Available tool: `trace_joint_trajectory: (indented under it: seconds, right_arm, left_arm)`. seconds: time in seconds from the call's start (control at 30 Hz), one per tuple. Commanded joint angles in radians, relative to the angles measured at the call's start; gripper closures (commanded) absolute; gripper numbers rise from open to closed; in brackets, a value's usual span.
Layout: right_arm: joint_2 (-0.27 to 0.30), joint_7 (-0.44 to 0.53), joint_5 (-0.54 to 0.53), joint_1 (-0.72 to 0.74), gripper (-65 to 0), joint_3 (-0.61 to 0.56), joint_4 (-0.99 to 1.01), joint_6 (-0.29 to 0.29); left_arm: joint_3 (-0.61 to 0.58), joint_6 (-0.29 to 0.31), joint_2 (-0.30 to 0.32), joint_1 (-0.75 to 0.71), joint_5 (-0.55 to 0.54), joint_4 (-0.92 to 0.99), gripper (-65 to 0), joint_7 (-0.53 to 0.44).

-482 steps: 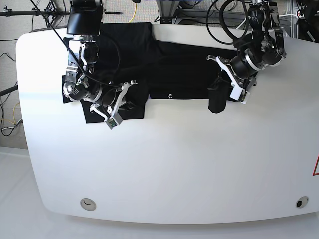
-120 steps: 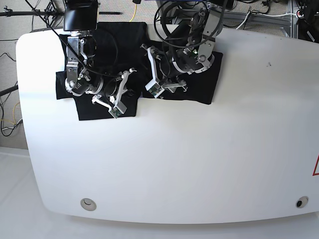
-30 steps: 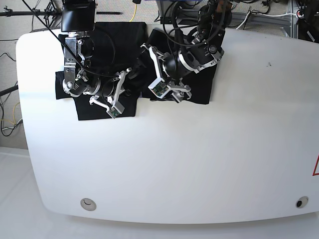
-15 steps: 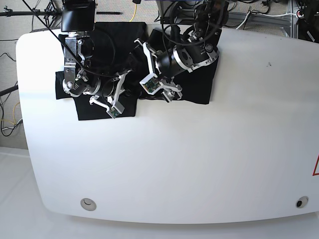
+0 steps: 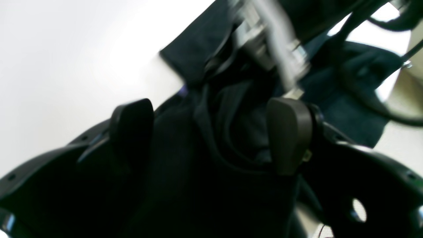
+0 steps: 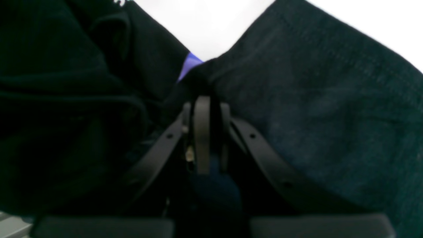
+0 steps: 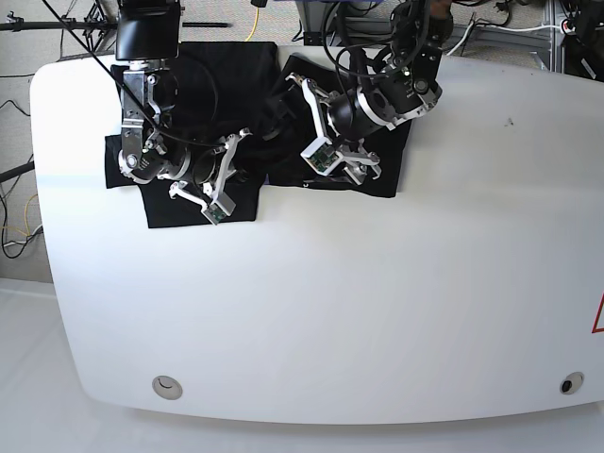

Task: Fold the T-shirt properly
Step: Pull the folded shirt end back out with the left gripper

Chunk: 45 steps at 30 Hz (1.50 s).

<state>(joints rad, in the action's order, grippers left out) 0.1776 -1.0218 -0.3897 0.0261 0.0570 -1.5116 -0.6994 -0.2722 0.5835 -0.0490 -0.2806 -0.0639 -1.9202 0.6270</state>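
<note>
The T-shirt [image 7: 203,113] lies partly folded at the far edge of the white table [image 7: 377,302], spread black under both arms. The right gripper [image 6: 206,109] has its fingers pressed together, pinching a fold of the dark cloth where a sliver of purple print [image 6: 188,64] peeks out. The left gripper [image 5: 211,132] hangs over the shirt's middle with its 2 fingers [image 5: 287,132] spread wide, bunched fabric lying between them but not clamped. The left wrist view is blurred.
</note>
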Motion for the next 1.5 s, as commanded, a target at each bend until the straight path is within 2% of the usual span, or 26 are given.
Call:
trace_joint_trajectory:
  seconds: [0.0, 0.37, 0.5, 0.77, 1.03, 1.17, 1.47]
  right_arm:
    - [0.009, -0.012, 0.011, 0.011, -3.9, -0.001, 0.027, 0.001]
    - [0.009, -0.009, 0.011, 0.048, -3.9, -0.001, 0.136, 0.001]
    - [0.009, -0.007, 0.011, 0.054, -3.9, -0.026, 0.139, 0.001]
    - [0.023, -0.005, 0.011, 0.054, -3.9, -0.087, 0.139, 0.001]
    - [0.029, 0.036, 0.013, 0.054, -3.9, -0.085, 0.139, 0.004]
    - [0.032, 0.064, 0.013, 0.054, -3.9, -0.085, 0.139, 0.005]
    - [0.055, 0.071, 0.013, 0.068, -3.9, -0.084, 0.139, 0.005]
  left_arm:
    - [0.006, 0.005, 0.007, 0.007, -0.020, -0.028, -50.5, -0.031]
    - [0.009, 0.006, 0.014, 0.028, -0.021, -0.029, -50.3, -0.032]
    - [0.012, 0.016, 0.014, 0.057, -0.064, -0.029, -50.3, -0.032]
    - [0.107, 0.017, 0.013, 0.099, -0.115, -0.025, -49.3, -0.032]
    - [0.178, 0.019, 0.028, 0.097, -0.156, -0.023, -48.1, -0.032]
    - [0.181, 0.019, 0.054, 0.091, -0.175, -0.023, -48.0, -0.032]
    - [0.184, 0.016, 0.056, 0.036, -0.176, -0.022, -47.9, -0.032]
